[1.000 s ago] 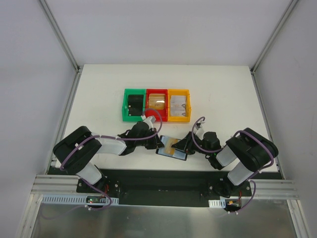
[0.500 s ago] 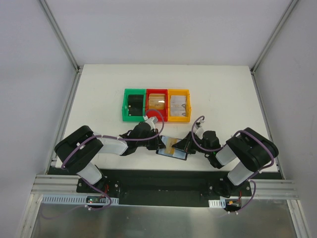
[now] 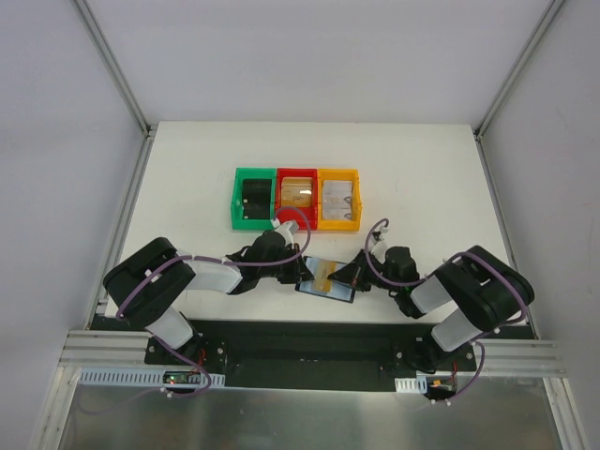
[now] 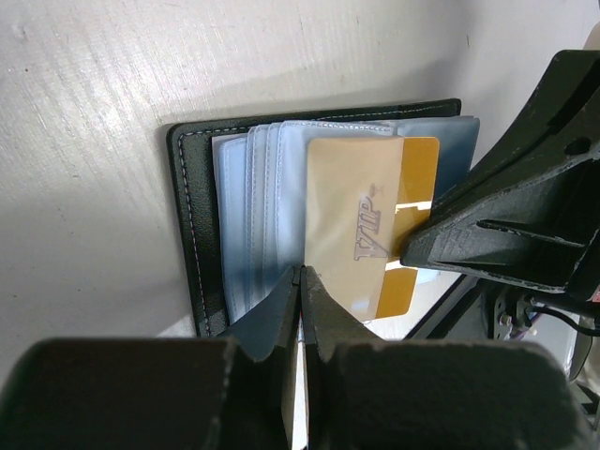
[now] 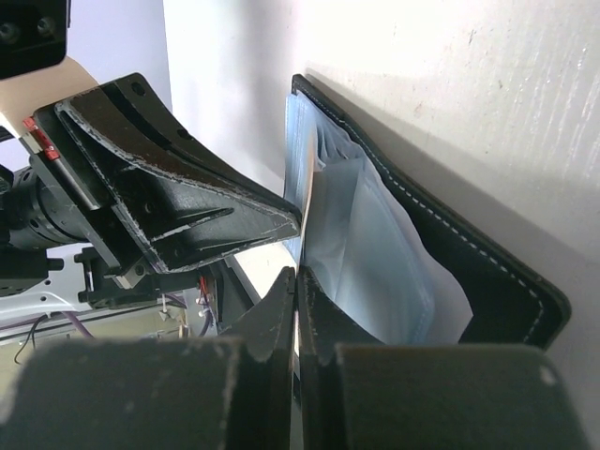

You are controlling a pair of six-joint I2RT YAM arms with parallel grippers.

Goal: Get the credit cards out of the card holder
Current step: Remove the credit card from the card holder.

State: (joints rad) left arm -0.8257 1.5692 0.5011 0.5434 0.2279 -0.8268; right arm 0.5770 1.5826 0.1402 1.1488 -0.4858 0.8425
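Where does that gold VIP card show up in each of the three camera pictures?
Top external: gold card low centre, on the open card holder.
Left wrist: gold card centre, beside the plastic sleeves, VIP lettering readable.
Right wrist: not made out; only the plastic sleeves show.
Shared landmark: the card holder's black edge, in all three.

We see the card holder [image 4: 239, 225] black-edged with pale stitching, its inner sleeves clear bluish-grey. The credit card [image 4: 352, 216] in it is gold with raised VIP lettering. Far side, we log three bins: green bin [image 3: 236, 199] left, red bin [image 3: 297, 172] middle, yellow bin [image 3: 356, 199] right. Red holds a tan card [image 3: 297, 193], yellow a pale grey-white card [image 3: 337, 195]. The table [image 3: 422, 187] is white.
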